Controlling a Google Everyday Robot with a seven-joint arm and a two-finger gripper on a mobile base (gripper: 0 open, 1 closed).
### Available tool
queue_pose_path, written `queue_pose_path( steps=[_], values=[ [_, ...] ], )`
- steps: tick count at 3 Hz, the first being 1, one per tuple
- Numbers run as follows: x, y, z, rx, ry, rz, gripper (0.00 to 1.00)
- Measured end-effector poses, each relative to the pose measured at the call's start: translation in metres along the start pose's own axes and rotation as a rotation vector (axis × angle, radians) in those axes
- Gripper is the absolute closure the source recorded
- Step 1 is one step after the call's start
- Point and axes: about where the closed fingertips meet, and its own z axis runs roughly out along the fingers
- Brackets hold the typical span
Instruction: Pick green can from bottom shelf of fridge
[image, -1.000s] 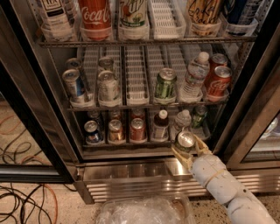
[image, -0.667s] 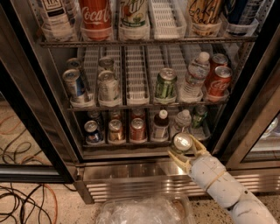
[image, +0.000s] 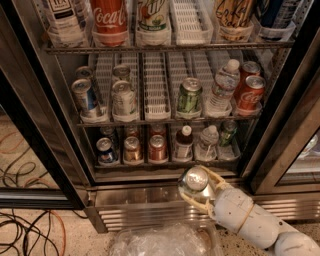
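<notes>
- Gripper (image: 197, 187) noted at 5 o'clock of view, fingers clamped around green can (image: 195, 178) (silver top facing camera).
- Can seen outside fridge (image: 75, 150), at 6 o'clock from bottom shelf (image: 165, 163), before base grille (image: 140, 216).

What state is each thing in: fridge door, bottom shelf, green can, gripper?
Black-framed glass fridge door: open.
Bottom wire shelf: holds upright drinks.
Small dark green can with silver top: taken out, held before the ribbed base grille.
Two-finger gripper: shut on the can, below that shelf.
</notes>
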Motion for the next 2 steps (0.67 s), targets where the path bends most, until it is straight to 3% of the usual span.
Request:
queue_pose_path(
  steps=[1,2],
  values=[
    [-0.0040,0.0361,-0.0055,-0.149,0.001,-0.016,1.00],
    [-0.0040,0.0361,-0.0055,-0.149,0.001,-0.016,1.00]
  ],
)
